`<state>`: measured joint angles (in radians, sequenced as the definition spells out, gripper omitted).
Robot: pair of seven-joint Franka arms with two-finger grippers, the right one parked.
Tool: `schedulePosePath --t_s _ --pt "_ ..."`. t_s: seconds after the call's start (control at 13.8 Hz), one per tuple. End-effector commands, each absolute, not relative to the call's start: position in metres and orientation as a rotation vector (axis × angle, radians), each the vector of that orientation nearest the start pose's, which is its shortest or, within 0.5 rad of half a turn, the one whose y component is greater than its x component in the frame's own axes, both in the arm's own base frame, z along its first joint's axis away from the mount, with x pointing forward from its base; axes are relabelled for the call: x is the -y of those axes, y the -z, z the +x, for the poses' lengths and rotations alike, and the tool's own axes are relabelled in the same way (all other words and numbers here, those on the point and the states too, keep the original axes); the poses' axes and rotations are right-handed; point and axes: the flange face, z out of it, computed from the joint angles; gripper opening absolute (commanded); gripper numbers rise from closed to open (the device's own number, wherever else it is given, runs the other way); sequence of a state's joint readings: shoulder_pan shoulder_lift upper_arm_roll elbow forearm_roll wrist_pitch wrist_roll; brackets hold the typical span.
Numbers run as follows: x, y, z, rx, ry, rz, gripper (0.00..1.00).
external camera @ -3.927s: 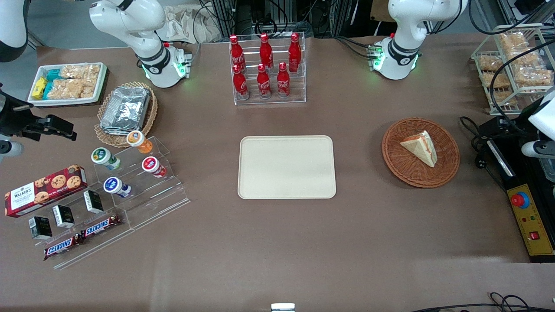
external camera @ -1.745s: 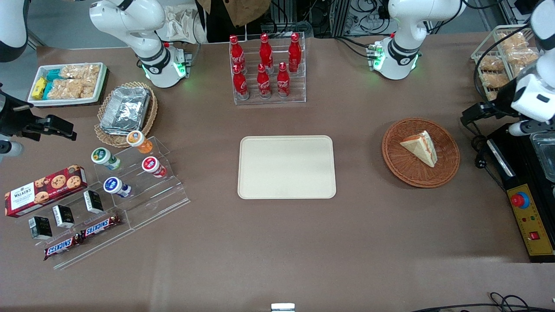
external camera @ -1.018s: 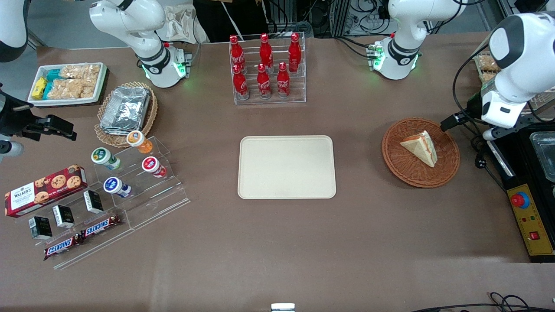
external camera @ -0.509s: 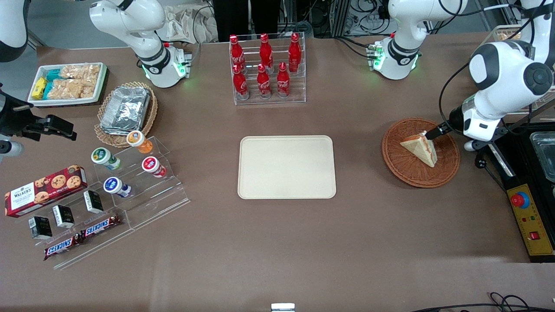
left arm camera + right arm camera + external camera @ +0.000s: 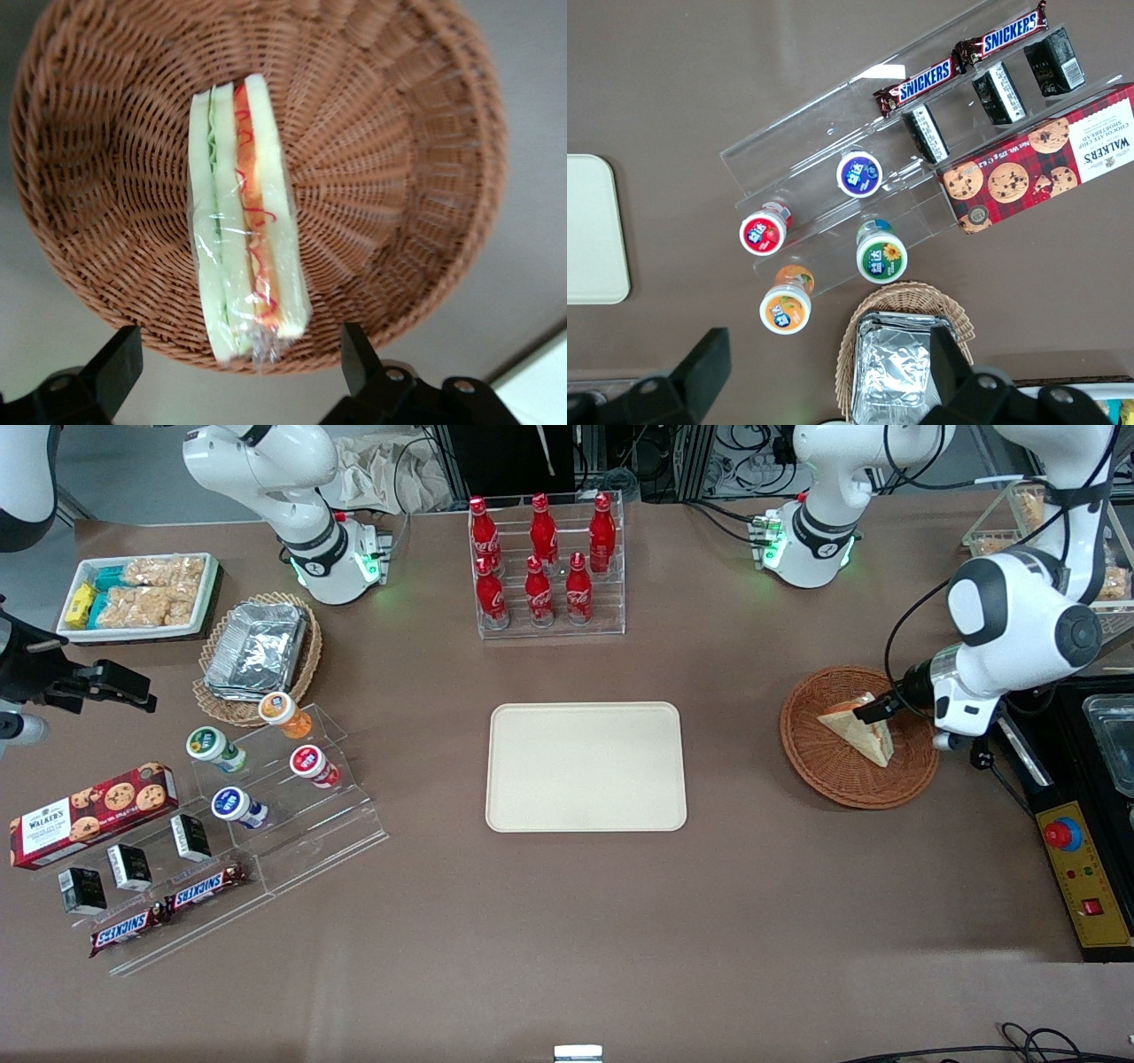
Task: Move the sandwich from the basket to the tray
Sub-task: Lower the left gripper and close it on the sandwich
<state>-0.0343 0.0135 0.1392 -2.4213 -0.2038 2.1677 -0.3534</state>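
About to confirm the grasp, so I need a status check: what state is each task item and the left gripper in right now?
sandwich: wrapped, lying in the basket, not gripped.
basket: upright on the table, holding only the sandwich.
tray: flat on the table, nothing on it.
gripper: open, over the basket, fingers either side of the sandwich's end, not touching.
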Motion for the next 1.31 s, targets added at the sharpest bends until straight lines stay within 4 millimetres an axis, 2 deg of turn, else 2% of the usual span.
schedulePosePath --t_s 0.0,0.29,0.51,0.65,0.8,0.95,1.16,1.24 --pt "-0.042 -0.255 0.457 0.991 -0.5 -3.054 1.0" --pt "-0.045 -0.225 0.46 1.016 -0.477 -3.031 1.0" --pt "-0.044 -0.221 0.46 1.046 -0.487 -3.032 0.98" --pt "-0.042 -0.221 0.462 1.154 -0.5 -3.044 0.9" --pt "-0.042 -0.219 0.461 1.167 -0.509 -3.043 0.85" --pt "-0.043 -0.217 0.462 1.181 -0.512 -3.04 0.73" --pt "-0.044 -0.213 0.463 1.236 -0.511 -3.038 0.38" --pt "-0.044 -0.216 0.463 1.236 -0.504 -3.042 0.31"
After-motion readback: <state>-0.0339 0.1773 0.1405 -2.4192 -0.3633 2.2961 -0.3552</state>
